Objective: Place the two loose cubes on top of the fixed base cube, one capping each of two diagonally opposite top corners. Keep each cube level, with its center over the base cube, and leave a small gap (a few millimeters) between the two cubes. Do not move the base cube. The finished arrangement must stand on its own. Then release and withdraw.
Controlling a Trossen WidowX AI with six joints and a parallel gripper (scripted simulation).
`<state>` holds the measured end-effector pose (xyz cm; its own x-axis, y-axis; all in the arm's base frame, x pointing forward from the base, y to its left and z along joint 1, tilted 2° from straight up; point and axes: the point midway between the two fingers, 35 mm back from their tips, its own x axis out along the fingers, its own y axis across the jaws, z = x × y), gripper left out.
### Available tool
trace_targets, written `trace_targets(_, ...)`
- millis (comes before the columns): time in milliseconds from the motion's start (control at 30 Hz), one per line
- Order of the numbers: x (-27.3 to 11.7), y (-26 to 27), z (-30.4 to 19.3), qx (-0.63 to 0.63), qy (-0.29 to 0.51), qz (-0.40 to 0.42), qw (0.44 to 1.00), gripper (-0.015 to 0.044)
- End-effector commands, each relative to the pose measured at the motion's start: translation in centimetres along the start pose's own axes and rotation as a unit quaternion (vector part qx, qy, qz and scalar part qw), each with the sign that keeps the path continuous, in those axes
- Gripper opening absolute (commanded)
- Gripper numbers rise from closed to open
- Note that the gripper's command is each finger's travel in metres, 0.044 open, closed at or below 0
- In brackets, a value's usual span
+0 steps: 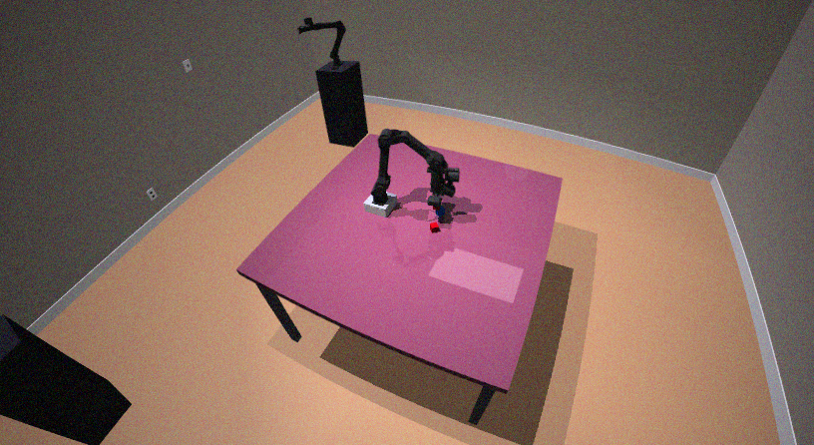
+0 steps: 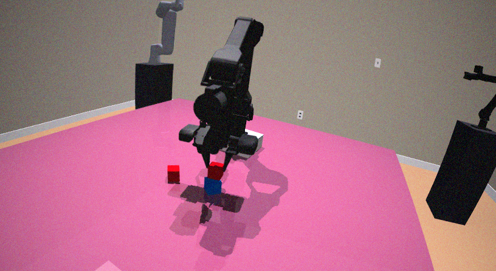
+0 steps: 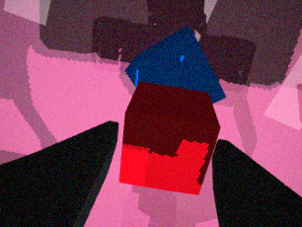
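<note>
The blue base cube stands on the table, with much of its top covered in the wrist view. One red cube sits at the top of the blue cube, over one corner and turned relative to it. Whether it is exactly level I cannot tell. My gripper points down and is open around this red cube, a finger on each side with narrow gaps showing in the wrist view. The other red cube lies on the table, apart from the blue cube, left of it in the exterior view.
The arm's white base block stands on the pink table behind the cubes. The arm's shadows fall around the blue cube. Black pedestals with other arms stand beyond the table.
</note>
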<state>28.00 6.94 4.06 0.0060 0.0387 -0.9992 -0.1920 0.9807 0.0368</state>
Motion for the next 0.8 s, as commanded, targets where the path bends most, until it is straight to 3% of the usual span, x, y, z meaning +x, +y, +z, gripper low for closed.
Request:
trace_targets(0, -0.8, 0.0, 0.1, 0.000, -0.003, 0.000, 1.000, 0.0205)
trace_targets(533, -2.9, 0.0, 0.1, 0.000, -0.003, 0.000, 1.000, 0.0205)
trace_targets(600, -2.8, -0.5, 0.2, -0.008, -0.002, 0.000, 1.000, 0.0257)
trace_targets(767, -4.2, -4.0, 0.9, -0.081, -0.002, -0.001, 0.997, 0.0265)
